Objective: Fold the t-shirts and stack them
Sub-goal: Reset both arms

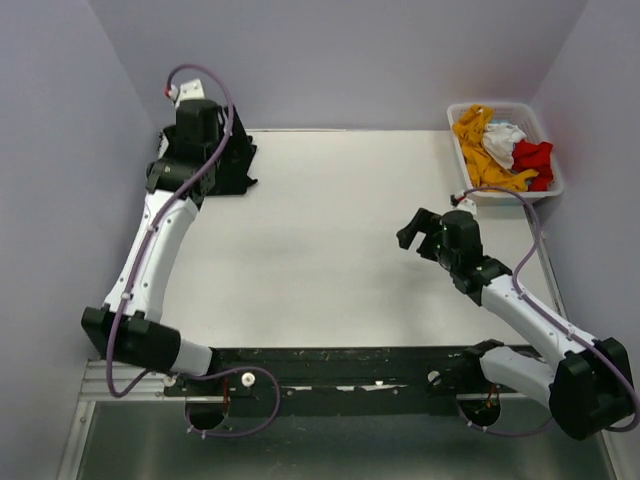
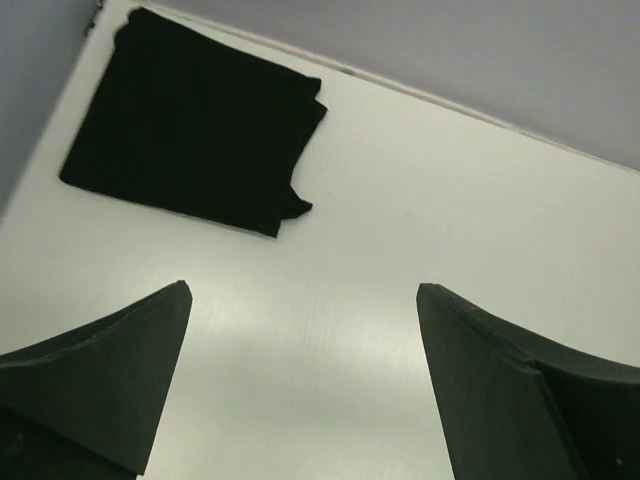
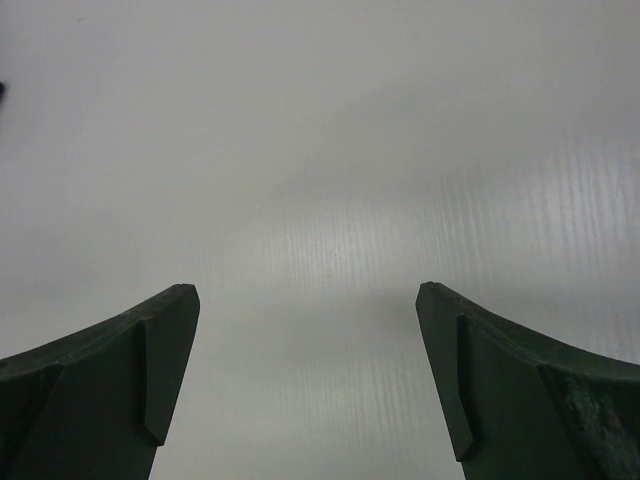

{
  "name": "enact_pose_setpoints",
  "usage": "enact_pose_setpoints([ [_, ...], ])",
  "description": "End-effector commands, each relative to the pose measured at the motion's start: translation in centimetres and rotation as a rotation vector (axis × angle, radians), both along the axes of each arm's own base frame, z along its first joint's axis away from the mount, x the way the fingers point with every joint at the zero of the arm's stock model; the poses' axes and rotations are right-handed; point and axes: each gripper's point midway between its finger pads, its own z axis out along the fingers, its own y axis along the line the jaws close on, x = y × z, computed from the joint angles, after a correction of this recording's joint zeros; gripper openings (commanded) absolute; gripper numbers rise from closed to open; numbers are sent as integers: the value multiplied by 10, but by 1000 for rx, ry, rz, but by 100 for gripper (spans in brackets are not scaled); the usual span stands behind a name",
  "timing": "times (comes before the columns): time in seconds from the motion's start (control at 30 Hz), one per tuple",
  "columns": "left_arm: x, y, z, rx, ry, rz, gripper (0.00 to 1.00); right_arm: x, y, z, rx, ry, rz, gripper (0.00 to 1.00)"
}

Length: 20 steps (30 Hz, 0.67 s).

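A black t-shirt (image 2: 190,120) lies flat in a folded rectangle at the far left corner of the tabletop (image 1: 330,260). In the top view the left arm covers part of it. The left hand (image 2: 303,290) hangs over that corner with its fingers spread wide and nothing between them; in its wrist view the black cloth lies beyond the fingertips, not touching them. The other t-shirts are heaped loose in a white slatted basket (image 1: 505,105) at the far right corner – an orange-yellow t-shirt (image 1: 478,140), a white t-shirt (image 1: 503,142) and a red t-shirt (image 1: 535,160), all tangled together. The right hand (image 1: 420,228) is above the right half of the tabletop, near the basket's near end – fingers spread, holding nothing, with only bare tabletop beneath them.
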Motion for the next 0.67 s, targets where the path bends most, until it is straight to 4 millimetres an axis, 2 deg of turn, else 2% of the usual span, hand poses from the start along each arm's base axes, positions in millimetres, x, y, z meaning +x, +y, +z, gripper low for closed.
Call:
enact_pose_setpoints([
  [0.0, -66, -53, -111, -175, 187, -72, 99, -20, -21, -15, -19, 26, -84, 100],
  [0.03, -81, -64, -118, -196, 170, -96, 99, -22, -22, -11, -14, 6, -86, 100],
  [0.13, -129, -90, -165, -230, 195, -169, 98, -27, -26, -3, 10, -46, -102, 100],
  [0.27, -171, -108, -195, -286, 185, -264, 99, -31, -29, 8, 60, -114, -127, 100],
  [0.43, -190, -88, -207, -224, 202, -215, 99, -34, -35, 17, 67, -153, -150, 100],
  [0.63, -196, -82, -197, -230, 146, -225, 99, -36, -40, 25, 60, -184, -163, 100],
])
